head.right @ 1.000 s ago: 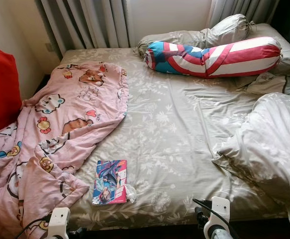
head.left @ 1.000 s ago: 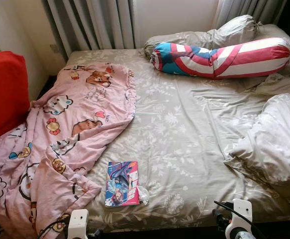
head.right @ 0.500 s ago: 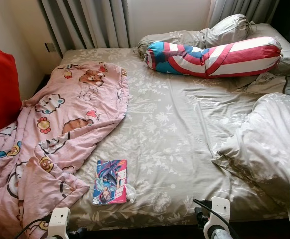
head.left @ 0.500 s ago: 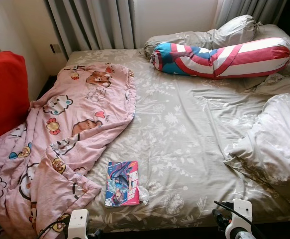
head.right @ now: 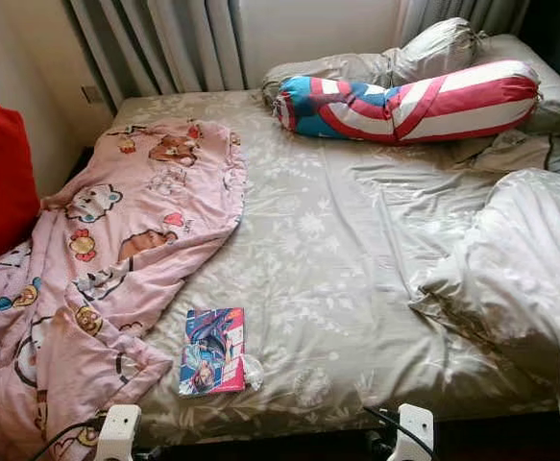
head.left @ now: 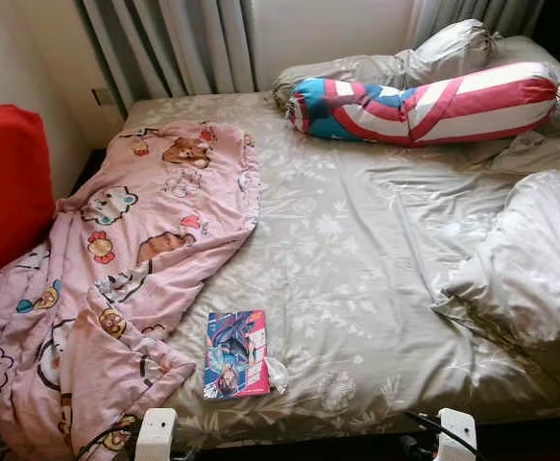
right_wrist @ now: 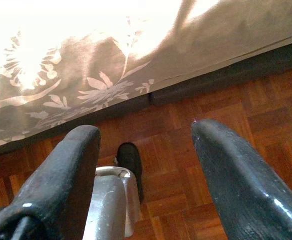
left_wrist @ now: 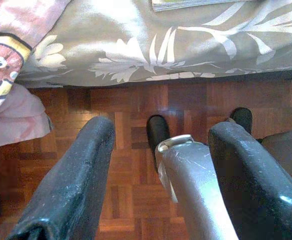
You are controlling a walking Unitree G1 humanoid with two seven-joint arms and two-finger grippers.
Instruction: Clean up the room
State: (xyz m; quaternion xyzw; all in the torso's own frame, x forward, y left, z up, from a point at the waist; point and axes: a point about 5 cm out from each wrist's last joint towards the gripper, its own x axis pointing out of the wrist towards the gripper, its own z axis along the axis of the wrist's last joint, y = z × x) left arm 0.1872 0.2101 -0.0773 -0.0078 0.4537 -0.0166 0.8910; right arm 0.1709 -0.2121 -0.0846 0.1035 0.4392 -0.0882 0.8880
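Book [head.left: 236, 353] lies flat near the bed's [head.left: 356, 240] front edge, just beside the pink blanket's [head.left: 116, 279] edge. Left gripper [left_wrist: 158, 165] and right gripper [right_wrist: 146, 165] hang below the bed edge over parquet floor [right_wrist: 246, 115], fingers spread wide, holding nothing.

- I see open sheet across the bed [head.left: 356, 250] middle.
- Pink blanket [head.left: 116, 279] crowds my left, rumpled duvet [head.left: 529, 269] my right.
- Bolster [head.left: 424, 96] blocks the head end.
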